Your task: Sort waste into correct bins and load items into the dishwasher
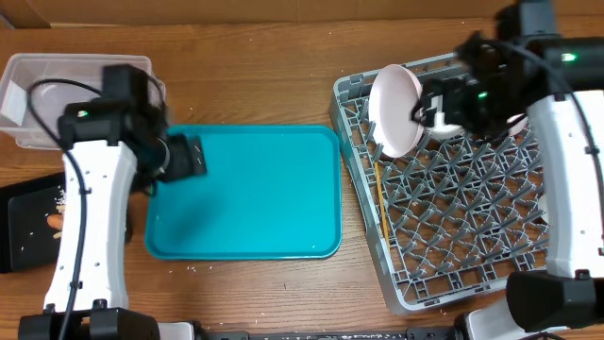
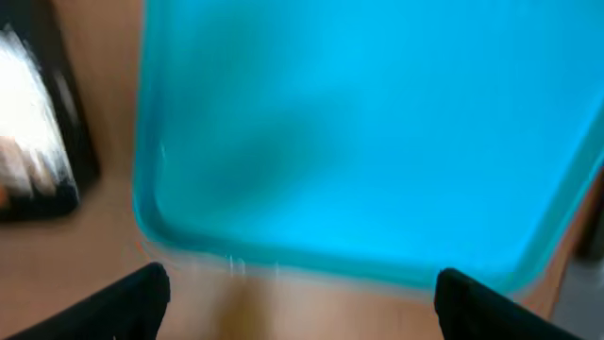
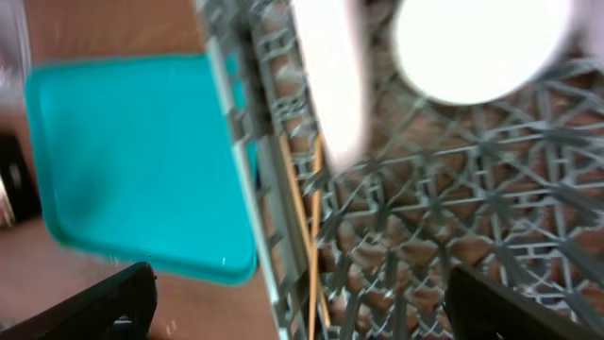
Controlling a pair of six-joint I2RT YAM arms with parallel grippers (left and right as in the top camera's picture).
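Note:
The grey dish rack (image 1: 453, 227) stands at the right. A white plate (image 1: 396, 109) stands on edge near its far left corner, with a white bowl (image 1: 451, 125) beside it. The chopsticks (image 1: 380, 203) lie along its left wall. My right gripper (image 1: 427, 109) hovers open and empty by the plate. In the right wrist view the plate (image 3: 330, 76), bowl (image 3: 481, 47), chopsticks (image 3: 311, 236) and rack (image 3: 472, 217) show beyond the open jaws (image 3: 302, 302). My left gripper (image 1: 186, 156) is open and empty over the teal tray's left edge; its wrist view (image 2: 302, 302) is blurred.
The teal tray (image 1: 245, 194) lies in the middle and also shows in the left wrist view (image 2: 377, 123) and the right wrist view (image 3: 132, 151). The clear tub (image 1: 57, 94) is at the far left. The black tray (image 1: 24, 227) holds a carrot (image 1: 55, 222) and beige bits (image 1: 62, 196).

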